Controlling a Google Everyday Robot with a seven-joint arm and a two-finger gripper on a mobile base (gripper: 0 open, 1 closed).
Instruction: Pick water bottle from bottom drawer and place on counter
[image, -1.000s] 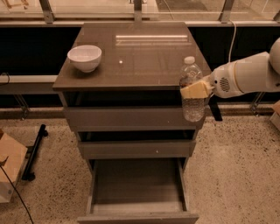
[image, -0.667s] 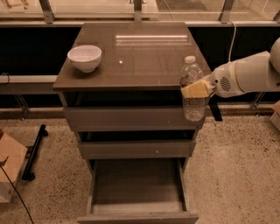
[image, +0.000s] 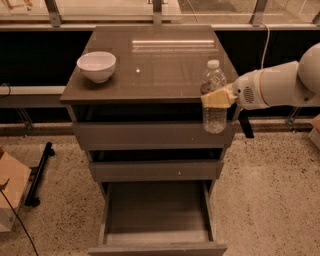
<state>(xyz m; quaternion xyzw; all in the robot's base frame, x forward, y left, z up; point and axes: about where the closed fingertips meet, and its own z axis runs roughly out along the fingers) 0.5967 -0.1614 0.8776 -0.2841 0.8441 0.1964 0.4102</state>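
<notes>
Hanging upright in the air, the water bottle (image: 215, 120) sits just off the front right corner of the worktop (image: 165, 75). Its white cap is above the slab and its base is below the edge, in front of the top drawer's face. The hand (image: 218, 97) is clamped around its middle, reaching in from the right on the white arm (image: 280, 82). Set against a second ago, only a little has shifted (bottle and hand are slightly further left by the corner). The carry looks under way, not finished: I judge the base must rise clear of the edge before it can travel inward. The bottom drawer (image: 157, 215) stands pulled out, no bottle in it. A white bowl (image: 96, 65) rests on the worktop's left side, well apart from the bottle.
</notes>
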